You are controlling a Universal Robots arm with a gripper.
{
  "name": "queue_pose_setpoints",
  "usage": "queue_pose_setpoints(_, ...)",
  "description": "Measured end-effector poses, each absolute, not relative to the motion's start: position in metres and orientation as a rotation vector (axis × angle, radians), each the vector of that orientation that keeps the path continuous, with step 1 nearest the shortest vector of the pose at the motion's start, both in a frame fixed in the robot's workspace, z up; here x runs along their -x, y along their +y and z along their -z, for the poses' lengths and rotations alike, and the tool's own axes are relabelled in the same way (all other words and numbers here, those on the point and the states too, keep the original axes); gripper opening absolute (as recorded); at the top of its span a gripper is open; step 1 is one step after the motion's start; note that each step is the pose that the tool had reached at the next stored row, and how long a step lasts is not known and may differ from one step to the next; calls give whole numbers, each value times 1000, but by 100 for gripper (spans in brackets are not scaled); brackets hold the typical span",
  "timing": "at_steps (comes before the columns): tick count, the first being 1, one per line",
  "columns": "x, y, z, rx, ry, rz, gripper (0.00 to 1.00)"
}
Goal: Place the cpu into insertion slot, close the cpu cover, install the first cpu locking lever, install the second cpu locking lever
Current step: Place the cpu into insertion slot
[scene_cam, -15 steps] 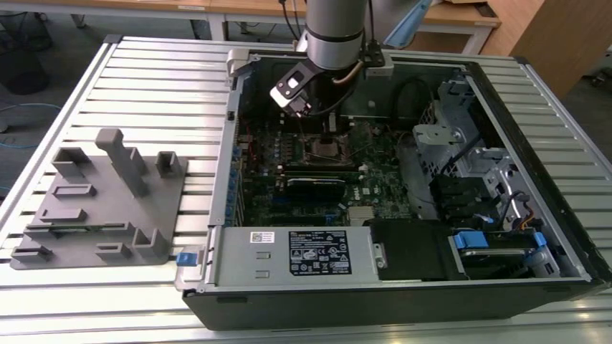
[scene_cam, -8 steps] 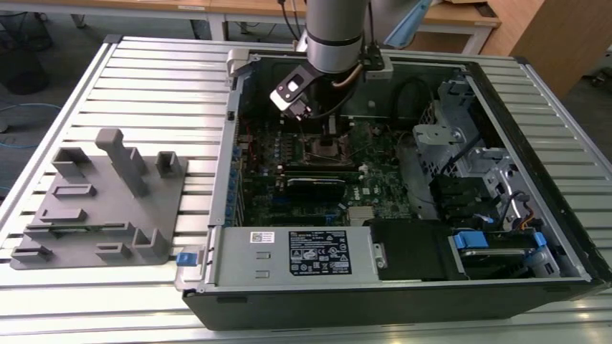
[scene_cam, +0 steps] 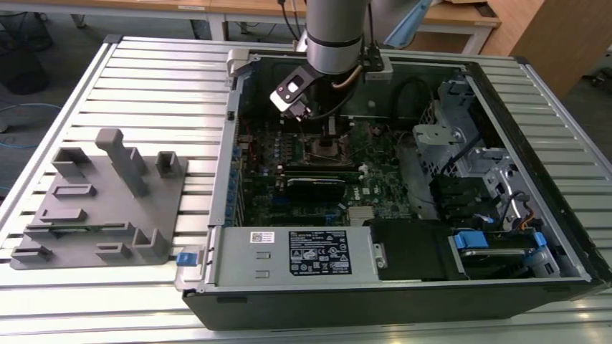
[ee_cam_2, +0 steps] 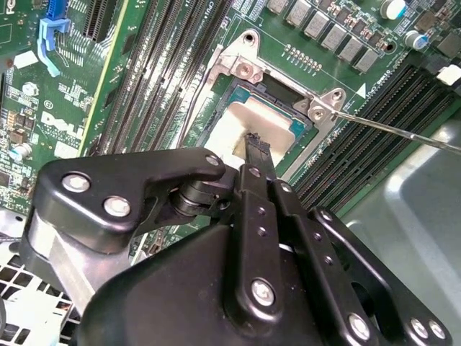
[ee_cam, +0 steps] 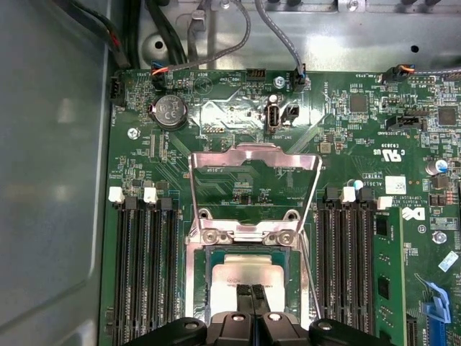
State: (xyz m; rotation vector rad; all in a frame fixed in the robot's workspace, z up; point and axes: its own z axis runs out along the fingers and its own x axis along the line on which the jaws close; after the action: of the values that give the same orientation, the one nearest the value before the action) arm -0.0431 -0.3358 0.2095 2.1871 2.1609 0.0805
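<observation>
The cpu (ee_cam: 248, 272) (ee_cam_2: 234, 124) lies flat in the insertion slot (ee_cam: 216, 254) on the green board, its dull silver top showing in both wrist views. The cpu cover (ee_cam: 253, 155), a thin silvery frame, is swung open and tipped back from its hinge (ee_cam: 248, 234) beside the socket. A thin locking lever rod (ee_cam_2: 392, 131) (ee_cam: 310, 277) stands free along one side of the socket. My gripper (ee_cam: 252, 292) (ee_cam_2: 256, 144) (scene_cam: 304, 115) hangs just over the cpu's top, its two black fingers pressed together with nothing between them.
Black memory slots (ee_cam: 144, 267) (ee_cam: 353, 259) flank the socket. A black graphics card (scene_cam: 316, 188) lies nearer the front of the open case, with the power supply (scene_cam: 306, 254) beyond it. A grey fixture (scene_cam: 96, 208) stands on the slatted table at the exterior view's left.
</observation>
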Motion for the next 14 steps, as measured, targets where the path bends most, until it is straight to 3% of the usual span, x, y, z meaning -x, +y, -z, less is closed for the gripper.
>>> queue_pose_setpoints(14, 43, -336, -204, -2189, 2162, -77, 11)
